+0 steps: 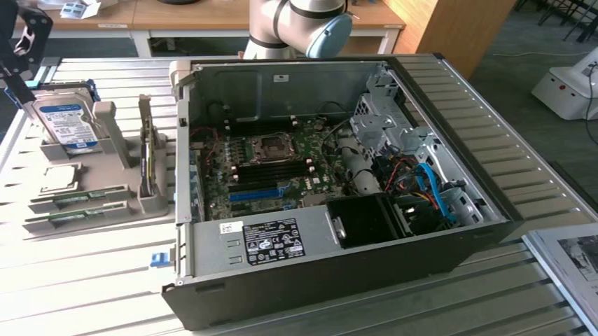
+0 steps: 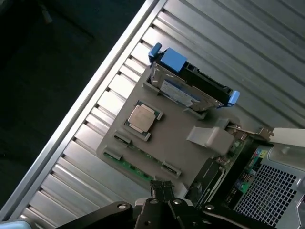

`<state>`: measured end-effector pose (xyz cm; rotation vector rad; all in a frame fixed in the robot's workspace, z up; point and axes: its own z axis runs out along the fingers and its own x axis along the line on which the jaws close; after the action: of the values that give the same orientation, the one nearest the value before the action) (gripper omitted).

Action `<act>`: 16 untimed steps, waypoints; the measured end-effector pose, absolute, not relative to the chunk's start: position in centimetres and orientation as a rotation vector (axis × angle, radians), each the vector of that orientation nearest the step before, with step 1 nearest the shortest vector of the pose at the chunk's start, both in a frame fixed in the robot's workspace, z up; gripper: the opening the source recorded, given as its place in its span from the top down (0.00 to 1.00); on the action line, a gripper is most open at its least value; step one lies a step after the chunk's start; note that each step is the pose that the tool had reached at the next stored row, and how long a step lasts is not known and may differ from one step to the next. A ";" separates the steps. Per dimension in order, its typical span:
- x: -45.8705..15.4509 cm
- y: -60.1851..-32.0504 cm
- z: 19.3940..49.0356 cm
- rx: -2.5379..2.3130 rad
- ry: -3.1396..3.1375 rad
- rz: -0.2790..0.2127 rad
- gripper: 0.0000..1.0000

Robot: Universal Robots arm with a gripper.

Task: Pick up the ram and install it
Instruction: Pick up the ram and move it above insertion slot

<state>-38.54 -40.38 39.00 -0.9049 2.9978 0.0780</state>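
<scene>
Two ram sticks (image 1: 80,197) lie flat in the front slots of a grey parts holder (image 1: 122,168) at the exterior view's left; they are thin green boards. The wrist view looks down on the same holder (image 2: 176,143), and one green ram stick (image 2: 133,168) shows along its edge. My gripper (image 1: 17,73) is the black assembly hanging high above the holder, nearer the ram than the hard drive. Its black body (image 2: 162,202) hangs above the holder's ram side with nothing in it. The open computer case (image 1: 449,140) shows its motherboard (image 1: 266,171) with dark memory slots.
On the holder, a blue-labelled hard drive (image 1: 66,122) stands upright, a square silver processor (image 1: 56,176) lies flat, and an expansion card (image 1: 147,150) stands on edge beside the case wall. A drive cage (image 1: 388,119) and black fan (image 1: 369,220) fill the case's right. The table is slatted metal.
</scene>
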 end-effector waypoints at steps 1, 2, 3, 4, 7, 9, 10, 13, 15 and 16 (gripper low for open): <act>-38.5 -40.4 39.0 -0.931 2.990 0.078 0.90; -38.5 -40.4 39.0 -0.958 2.982 0.078 0.90; -38.5 -40.4 39.0 -0.985 2.974 0.078 0.90; -38.5 -40.4 39.0 -1.014 2.964 0.079 0.90; -38.5 -40.4 39.0 -1.093 2.938 0.079 0.90; -38.5 -40.4 39.0 -1.145 2.919 0.079 0.90; -38.5 -40.4 39.0 -1.173 2.908 0.079 0.90; -38.5 -40.4 38.9 -1.251 2.877 0.079 0.90; -38.5 -40.4 38.9 -1.303 2.855 0.079 0.90; -38.5 -40.4 38.9 -1.329 2.843 0.079 0.90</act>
<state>-38.54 -40.38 38.92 -1.3295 2.8432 0.0795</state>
